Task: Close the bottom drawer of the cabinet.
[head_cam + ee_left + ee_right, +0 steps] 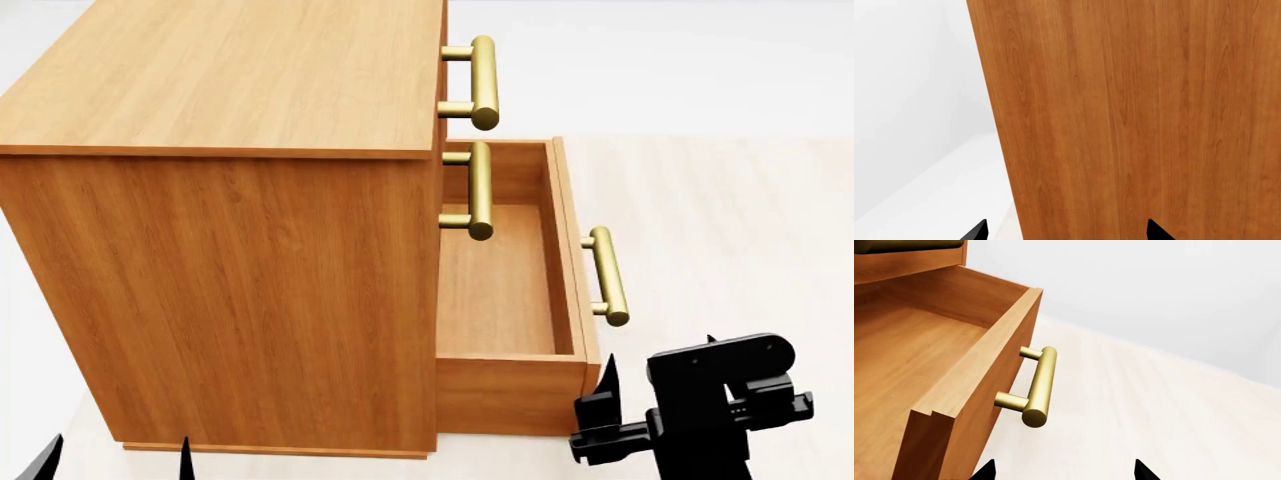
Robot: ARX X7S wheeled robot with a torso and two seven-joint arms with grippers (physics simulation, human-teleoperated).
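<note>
The bottom drawer (514, 300) stands pulled well out of the cabinet (227, 250), its empty wooden floor open to your head camera and its brass handle (606, 276) facing away from the cabinet body. The two upper drawers sit flush, their handles (478, 82) stacked above it.

Your right gripper (627, 400) hangs low, just beside the drawer's near front corner and clear of the wood, probably so you can swing around to the front panel and push. Its wrist view shows what the head view cannot: the handle (1038, 390) seen close from the end, with bare pale floor (1154, 405) beyond it and both fingertips (986, 471) spread apart with nothing between them.

Your left gripper (120, 455) barely shows in the head view, only two tips at the frame's lower edge by the cabinet's side. Its wrist camera fills with that side panel (1134, 120), jaws apart and empty, so it seems parked out of the way.
</note>
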